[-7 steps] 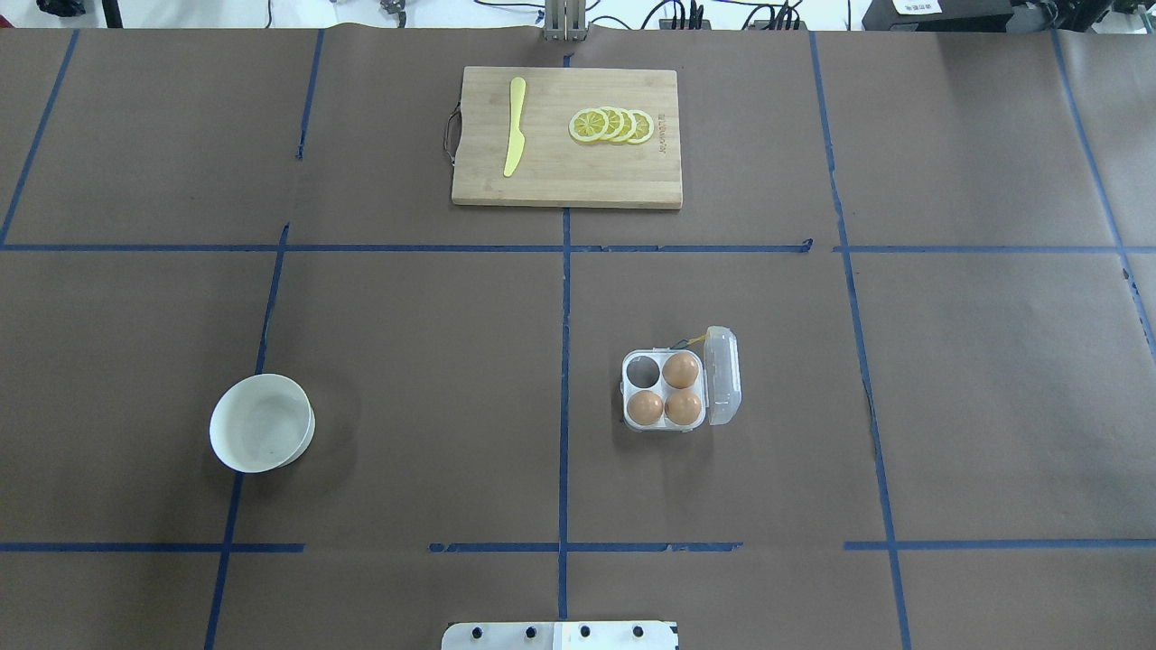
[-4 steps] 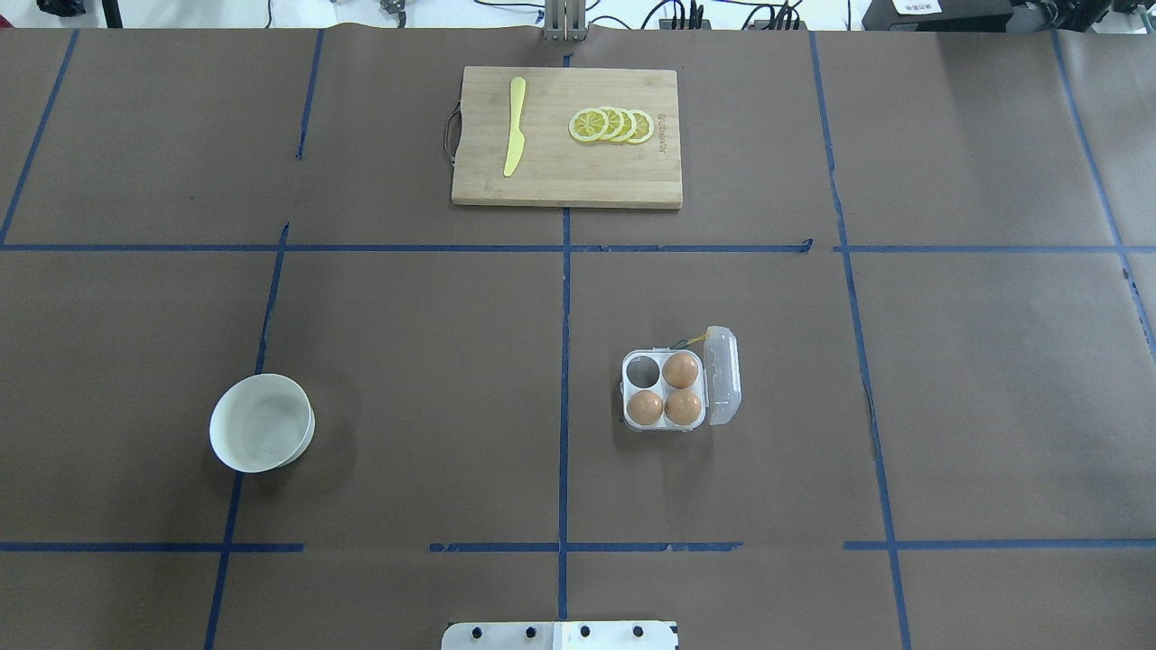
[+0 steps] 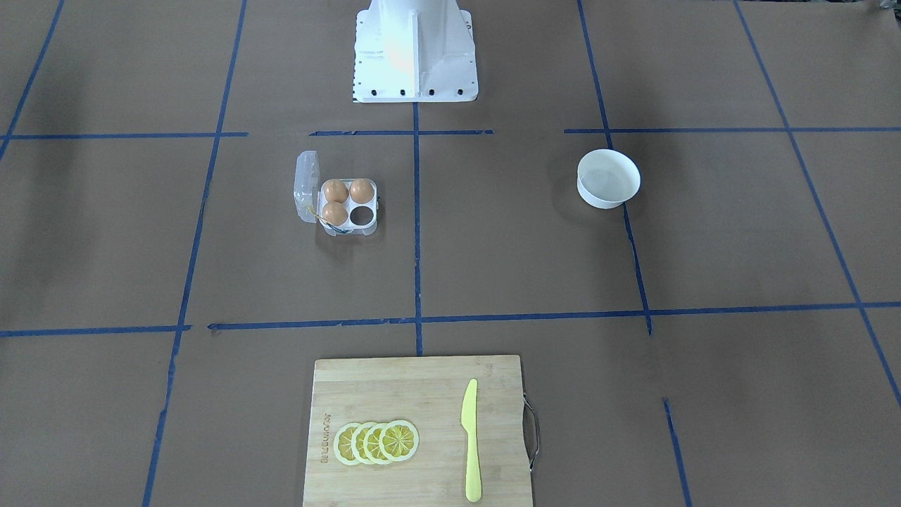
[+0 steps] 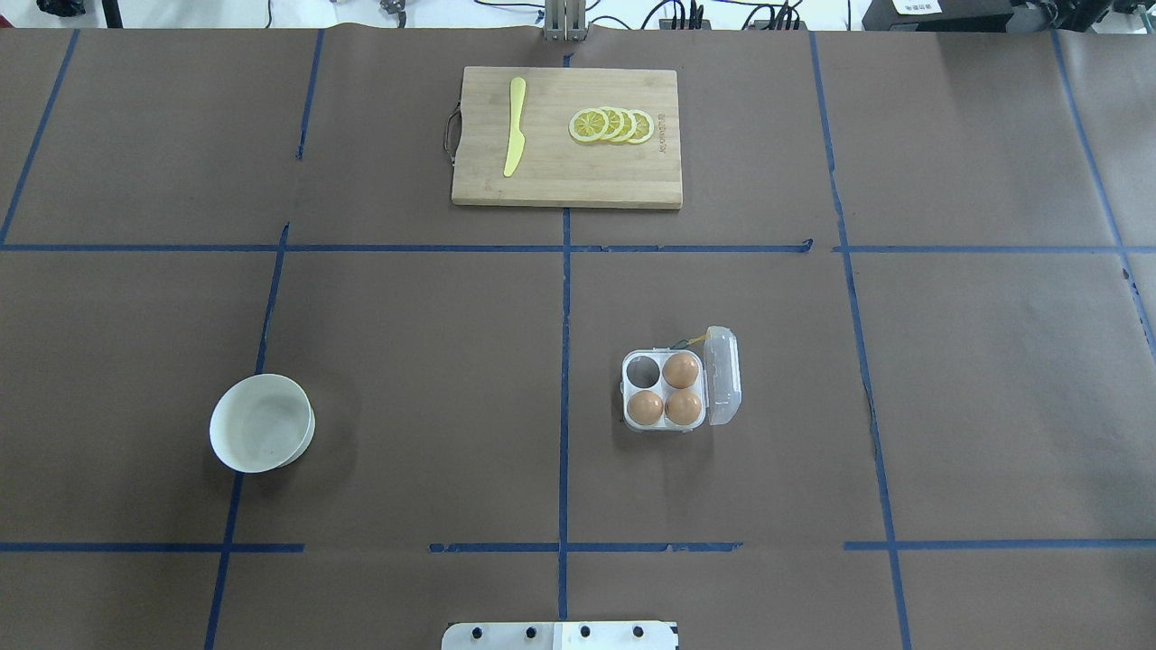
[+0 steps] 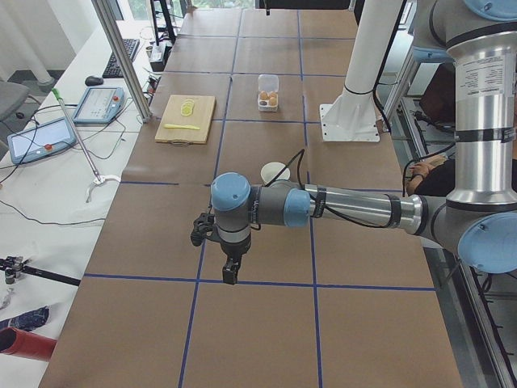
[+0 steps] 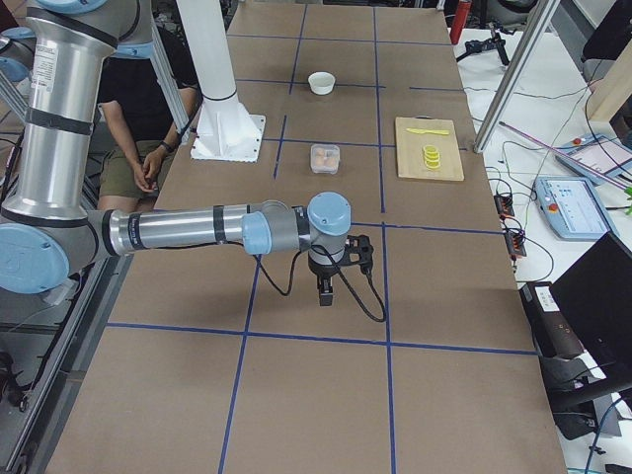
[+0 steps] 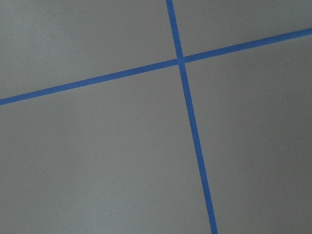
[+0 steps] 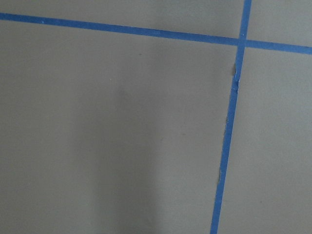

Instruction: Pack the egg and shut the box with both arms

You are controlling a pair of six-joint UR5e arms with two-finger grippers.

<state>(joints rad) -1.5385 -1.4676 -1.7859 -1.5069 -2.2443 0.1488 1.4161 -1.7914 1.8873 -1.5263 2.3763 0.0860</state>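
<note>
Inspector: Eggs and box?
Assessor: Three eggs [image 4: 680,369] sit in the box [image 4: 643,370], with its lid [image 4: 723,377] open. It lies between the grippers, well apart from both.
Inspector: Grippers?
Assessor: The left gripper [image 5: 231,273] and right gripper [image 6: 325,290] hang above the table [image 4: 406,361]. Finger spacing cannot be told.
Inspector: Writing?
Assessor: A stamp on the cutting board [image 4: 560,176], illegible.

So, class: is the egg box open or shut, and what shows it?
Open. The lid is swung back beside the box, leaving three eggs and one empty cell uncovered.
</note>
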